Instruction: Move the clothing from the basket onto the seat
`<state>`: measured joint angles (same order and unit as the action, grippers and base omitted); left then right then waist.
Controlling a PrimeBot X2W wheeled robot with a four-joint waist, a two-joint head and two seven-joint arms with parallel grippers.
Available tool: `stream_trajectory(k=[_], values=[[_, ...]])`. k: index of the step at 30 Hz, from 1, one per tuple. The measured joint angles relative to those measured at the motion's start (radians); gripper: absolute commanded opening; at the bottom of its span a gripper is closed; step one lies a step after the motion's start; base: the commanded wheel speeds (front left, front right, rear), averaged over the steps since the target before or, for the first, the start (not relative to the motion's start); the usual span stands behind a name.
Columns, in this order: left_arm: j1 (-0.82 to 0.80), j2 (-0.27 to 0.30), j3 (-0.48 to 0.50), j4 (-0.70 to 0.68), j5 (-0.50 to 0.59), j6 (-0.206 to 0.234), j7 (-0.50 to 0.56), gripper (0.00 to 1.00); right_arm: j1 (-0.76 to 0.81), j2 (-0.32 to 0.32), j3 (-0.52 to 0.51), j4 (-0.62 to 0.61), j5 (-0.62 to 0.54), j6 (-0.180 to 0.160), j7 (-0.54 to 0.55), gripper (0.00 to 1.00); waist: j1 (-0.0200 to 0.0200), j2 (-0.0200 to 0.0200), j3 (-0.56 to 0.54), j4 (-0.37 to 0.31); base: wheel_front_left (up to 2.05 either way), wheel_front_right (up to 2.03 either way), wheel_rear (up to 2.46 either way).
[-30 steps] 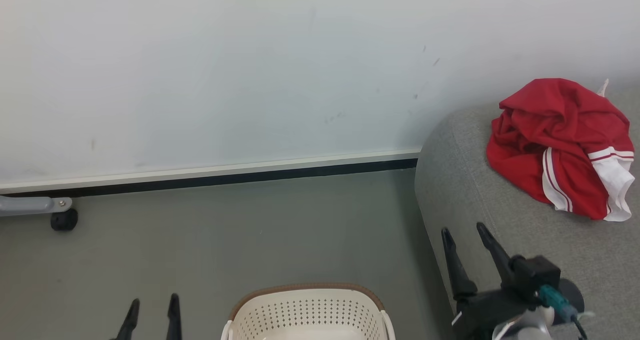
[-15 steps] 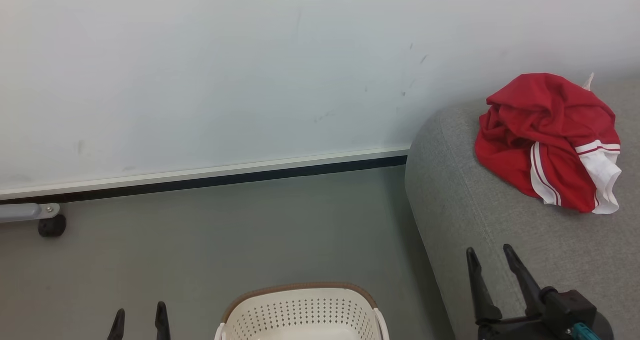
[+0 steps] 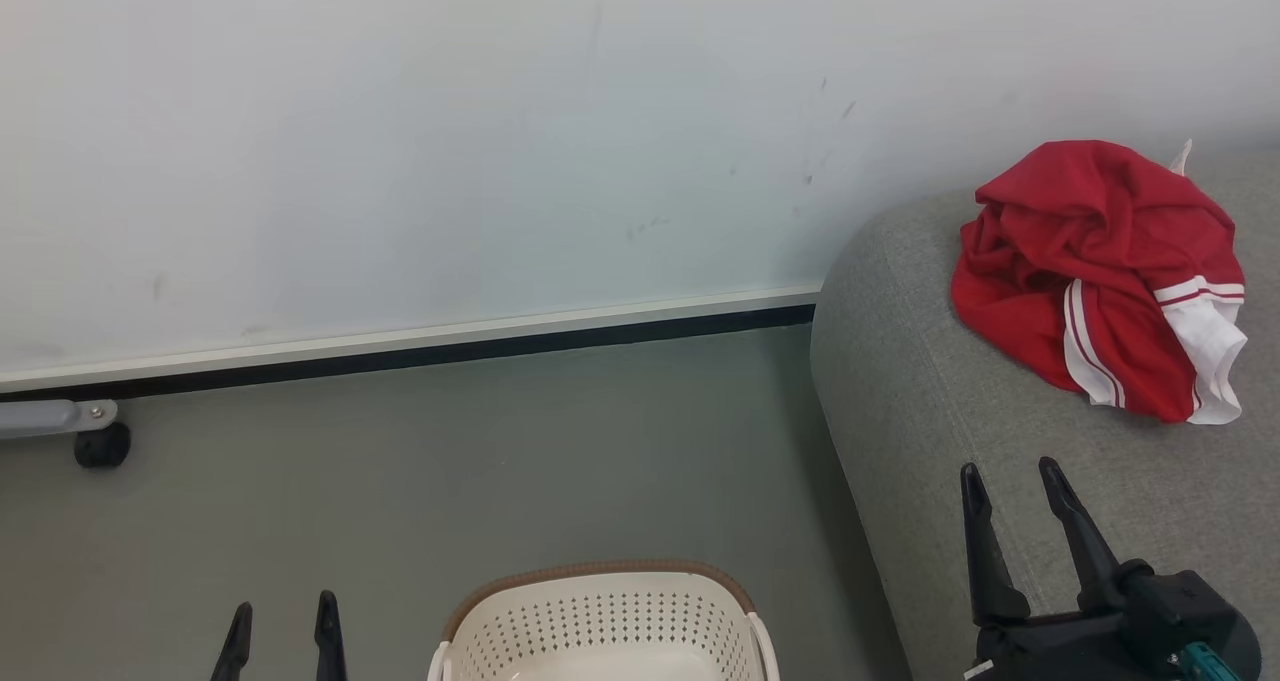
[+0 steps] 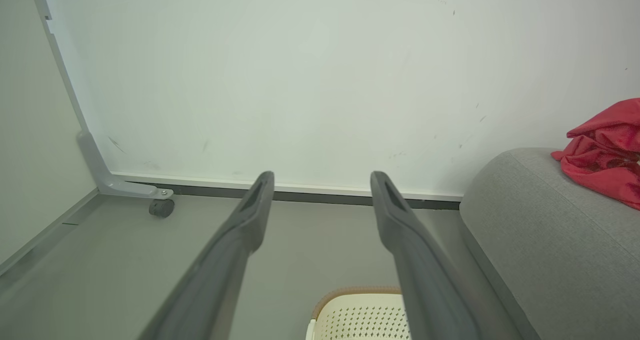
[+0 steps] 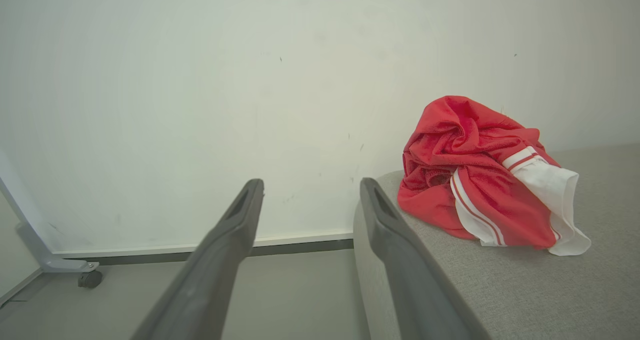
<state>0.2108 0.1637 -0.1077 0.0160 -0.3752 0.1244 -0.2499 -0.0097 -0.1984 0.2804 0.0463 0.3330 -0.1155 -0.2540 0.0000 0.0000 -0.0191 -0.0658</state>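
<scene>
Head view: the clothing point(image 3: 1090, 261), a crumpled heap of bright red fabric with white panels and thin red-and-white stripes, lies on the seat point(image 3: 920, 391), a large grey woven-fabric sofa cushion with a rounded corner. It is well apart from the basket point(image 3: 600, 626), an oval cream-white perforated plastic laundry basket with a brown woven-look rim, standing on the grey floor point(image 3: 450, 461) beside the cushion. The part of the basket's inside in view shows no red fabric; the remainder is cut off at the frame edge. The right gripper point(image 3: 1008, 471) hovers over the cushion's near edge, short of the heap, its two dark fingers parted and holding nothing. The left gripper point(image 3: 283, 616) stands left of the basket, likewise spread and bare. Left wrist view: fingers wide apart, nothing between them. Right wrist view: fingers apart, the garment resting free on the cushion beyond them. Assessment: the placing step appears complete for this garment. The next move calls for a look into the basket; should anything remain, an open gripper must descend inside the rim and close on a fold.
</scene>
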Motion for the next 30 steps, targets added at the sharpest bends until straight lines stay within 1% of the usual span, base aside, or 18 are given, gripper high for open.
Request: stream_trajectory(k=[5, 6, 12, 17, 20, 24, 30], values=[[0.000, 0.000, -0.002, -0.005, 0.007, 0.000, 0.000, 1.00, 0.004, 0.000, -0.014, -0.017, -0.010, 0.000, 0.000, 1.00, 0.0000, 0.0000, -0.001, 0.005, 0.00, 0.00, 0.00], [0.000, -0.001, -0.003, -0.004, 0.007, 0.000, 0.000, 0.00, 0.005, 0.001, -0.015, -0.014, -0.012, 0.000, 0.000, 0.00, 0.0000, 0.0000, -0.001, 0.006, 0.00, 0.00, 0.00], [0.004, -0.022, -0.009, 0.057, 0.007, -0.001, 0.002, 0.00, 0.044, 0.023, -0.002, 0.049, -0.012, 0.000, 0.008, 0.00, 0.0000, 0.0000, -0.001, 0.006, 0.00, 0.00, 0.00], [0.003, -0.026, -0.005, 0.066, -0.019, -0.011, 0.017, 0.00, 0.049, 0.028, -0.019, 0.058, 0.016, 0.007, 0.017, 0.00, 0.0001, 0.0000, 0.000, 0.008, 0.00, 0.00, 0.00], [0.002, -0.030, 0.002, 0.070, -0.062, -0.012, 0.029, 0.00, 0.047, 0.032, -0.031, 0.062, 0.054, 0.012, 0.029, 0.00, 0.0001, 0.0000, 0.001, 0.010, 0.00, 0.00, 0.00], [-0.003, -0.033, 0.010, 0.077, -0.115, -0.028, 0.043, 0.00, 0.043, 0.037, -0.046, 0.067, 0.112, 0.021, 0.044, 0.00, 0.0002, 0.0000, 0.002, 0.012, 0.00, 0.00, 0.00], [-0.019, -0.039, 0.024, 0.089, -0.188, -0.038, 0.065, 0.00, 0.039, 0.045, -0.071, 0.079, 0.188, 0.037, 0.069, 0.00, 0.0002, 0.0000, 0.003, 0.016, 0.00, 0.00, 0.00]])
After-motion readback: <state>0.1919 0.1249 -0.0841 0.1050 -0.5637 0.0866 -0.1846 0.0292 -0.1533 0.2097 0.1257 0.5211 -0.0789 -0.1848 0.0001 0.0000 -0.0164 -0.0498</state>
